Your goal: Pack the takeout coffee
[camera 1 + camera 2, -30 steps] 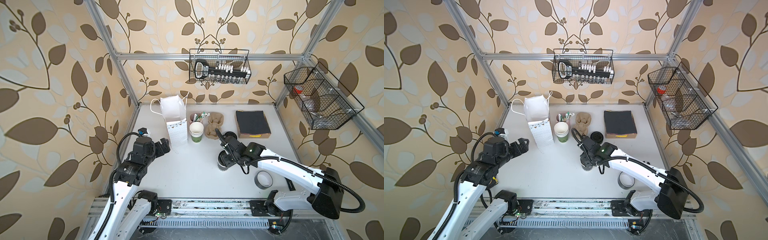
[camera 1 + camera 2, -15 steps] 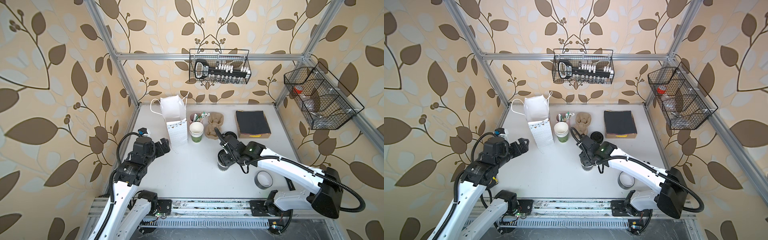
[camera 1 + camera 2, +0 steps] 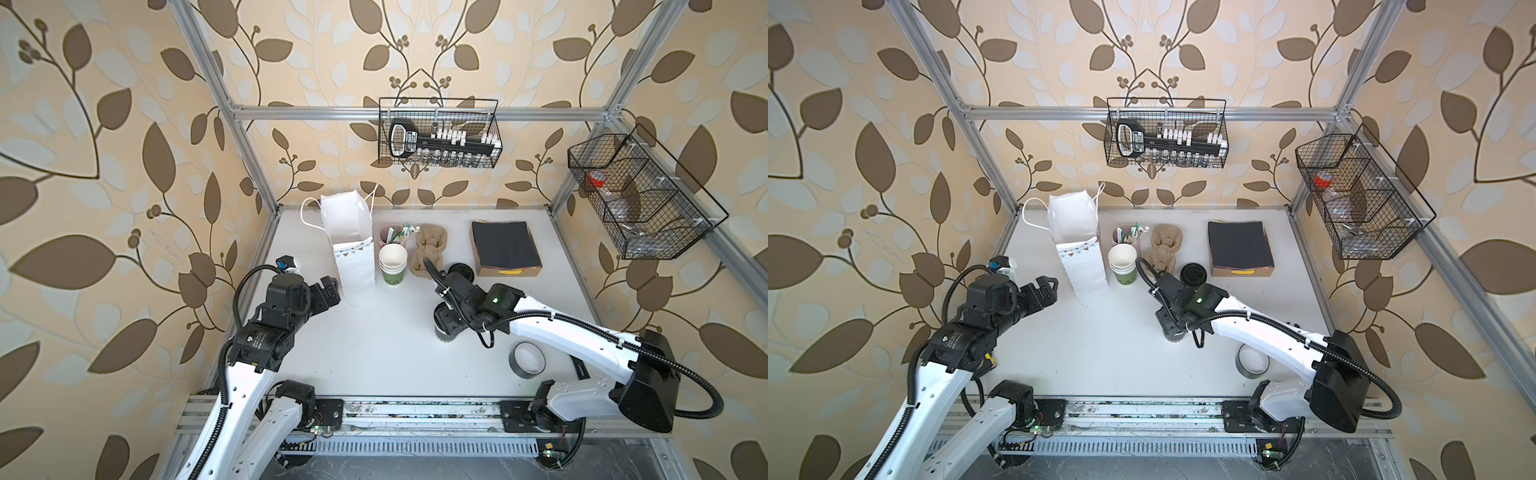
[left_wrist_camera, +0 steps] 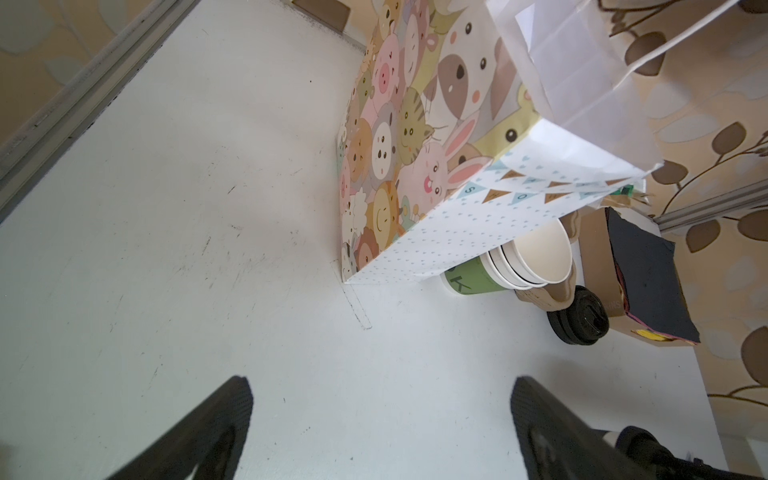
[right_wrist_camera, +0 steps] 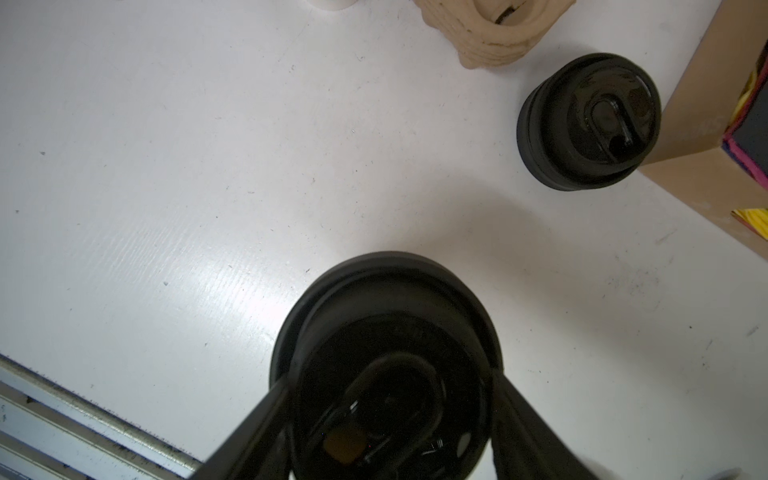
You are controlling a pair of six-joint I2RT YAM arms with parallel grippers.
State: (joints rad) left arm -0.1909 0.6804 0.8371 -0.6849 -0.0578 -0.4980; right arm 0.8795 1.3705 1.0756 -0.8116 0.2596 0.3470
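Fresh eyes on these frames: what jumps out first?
The right tool straddles the lidded black takeout coffee, which stands right of centre. Next comes the upright paper gift bag at back left, cartoon animals on one face, with the left tool wide open just short of it.

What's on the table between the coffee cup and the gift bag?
Nothing: both top views show bare white table from the takeout coffee to the gift bag; the white-and-green cup stack stands beside the bag.
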